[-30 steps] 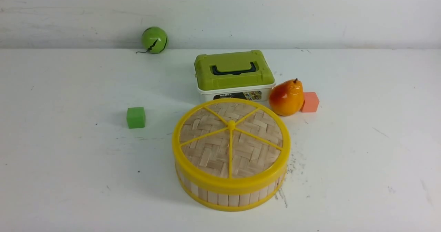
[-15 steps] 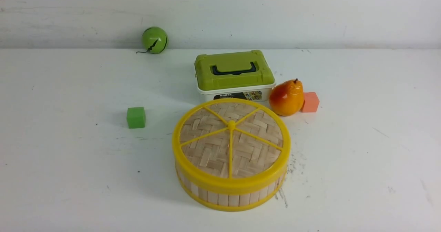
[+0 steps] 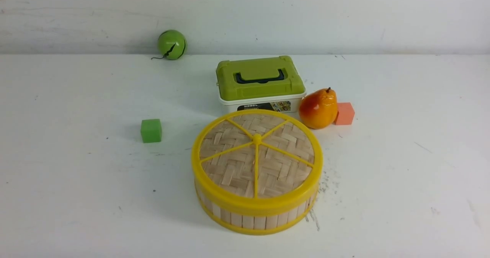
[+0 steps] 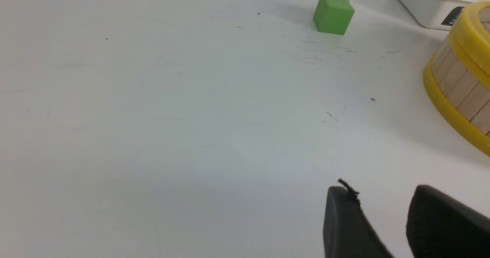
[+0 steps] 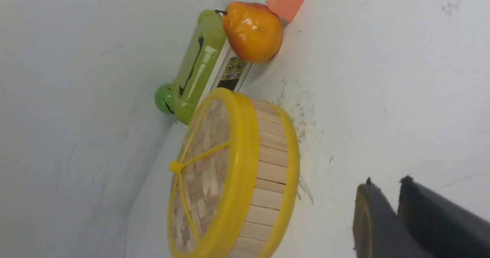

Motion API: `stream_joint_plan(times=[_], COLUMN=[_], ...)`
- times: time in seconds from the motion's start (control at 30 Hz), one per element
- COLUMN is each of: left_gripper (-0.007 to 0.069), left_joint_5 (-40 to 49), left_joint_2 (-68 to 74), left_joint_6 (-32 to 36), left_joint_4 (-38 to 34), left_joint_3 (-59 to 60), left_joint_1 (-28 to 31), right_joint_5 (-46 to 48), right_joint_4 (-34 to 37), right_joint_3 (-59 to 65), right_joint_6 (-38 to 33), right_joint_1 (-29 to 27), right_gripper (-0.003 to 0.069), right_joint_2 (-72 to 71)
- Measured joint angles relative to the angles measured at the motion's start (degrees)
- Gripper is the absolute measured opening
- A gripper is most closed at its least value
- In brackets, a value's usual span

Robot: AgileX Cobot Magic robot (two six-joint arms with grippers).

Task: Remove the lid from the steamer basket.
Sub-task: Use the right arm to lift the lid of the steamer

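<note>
Comparing the front views, I record no movement: the lid (image 3: 257, 162) remains seated on the steamer basket (image 3: 253, 222), knob upward, just in front of the green-lidded box (image 3: 261, 78). The pear (image 3: 318, 108) and the green cube (image 3: 151, 130) likewise keep their places. My left gripper (image 4: 382, 191) stands open with nothing between its fingers; my right gripper (image 5: 386, 183) shows a narrow gap at the tips, also empty. Neither touches the lid. Consequence for the task, in my judgement: removal is not begun, and an approach to the knob (image 3: 257, 138) is required.
</note>
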Motion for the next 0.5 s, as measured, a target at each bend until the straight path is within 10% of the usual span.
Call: stream_joint_plan(times=[0.27, 0.5], left_gripper=[0.0239, 0.0239], left_joint_5=[0.0, 0.06], left_joint_2=[0.0, 0.0], left_joint_6=[0.0, 0.0], left_joint_4=[0.0, 0.0], left_joint_3=[0.0, 0.0], left_joint_1=[0.0, 0.0], right_joint_5=[-2.23, 4.64], right_joint_4=[-4.6, -8.67], right_joint_3=[-0.21, -15.02], right_joint_6=[-5.12, -28.01], right_joint_1=[0.0, 0.0], right_gripper=[0.0111, 0.008], right_joint_2=[0.0, 4.91])
